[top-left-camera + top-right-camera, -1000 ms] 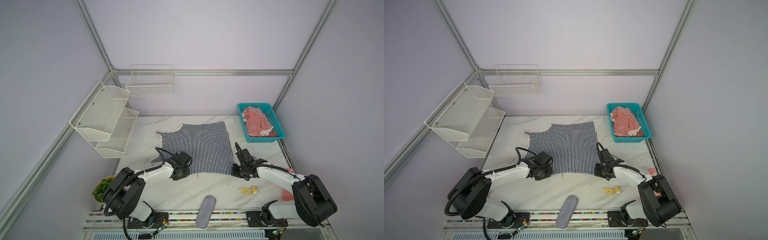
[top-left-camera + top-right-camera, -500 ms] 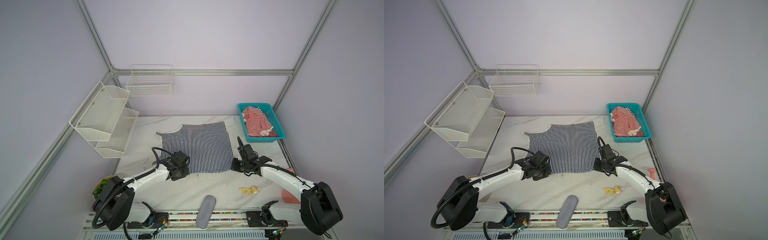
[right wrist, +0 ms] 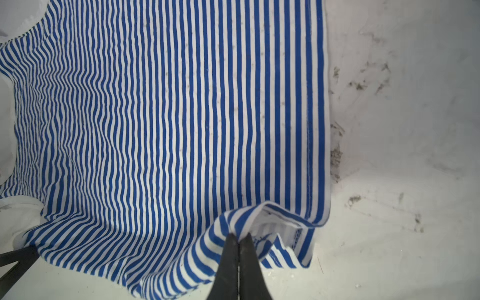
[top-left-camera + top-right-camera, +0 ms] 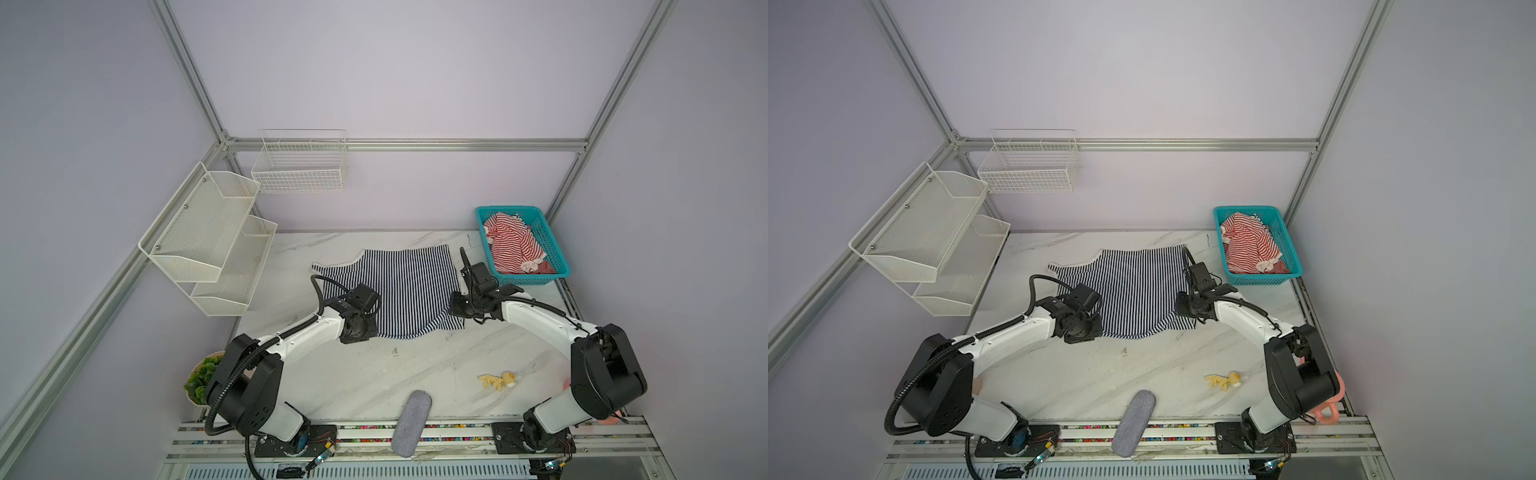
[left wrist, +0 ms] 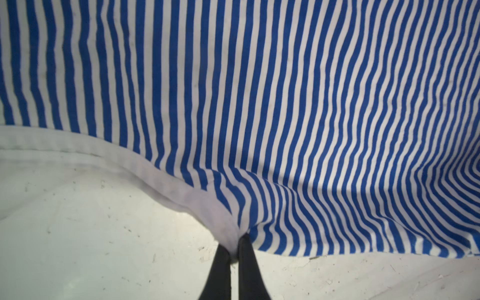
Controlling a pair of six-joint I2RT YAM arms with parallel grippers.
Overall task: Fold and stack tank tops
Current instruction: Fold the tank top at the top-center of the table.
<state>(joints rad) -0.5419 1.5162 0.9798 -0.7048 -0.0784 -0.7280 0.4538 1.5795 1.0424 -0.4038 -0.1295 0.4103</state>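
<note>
White marble-veined tabletop [image 4: 374, 374] within pale lilac walls carries the navy-and-white tank top [image 4: 407, 291], spread flat from the middle toward 12 o'clock in both top views, stripes running 12 to 6. Its 6 o'clock edge is pinched at both corners and rises off the marble there. The left gripper [image 5: 235, 244] is closed tight on the white-trimmed edge at the 7 o'clock corner; the right gripper [image 3: 239, 237] is closed tight on the bunched, folded-over hem corner at 5 o'clock. Each arm reaches low from its base on the 6 o'clock rail, forearm slanting inward, wrist bent down over the cloth. The red-and-white tank top [image 4: 513, 245] lies crumpled in a teal basket [image 4: 532, 279] at 2 o'clock, well apart from the navy one. A grey felt case [image 4: 411, 422] overhangs the 6 o'clock edge, with a small yellow toy [image 4: 496, 380] near 5 o'clock
</note>
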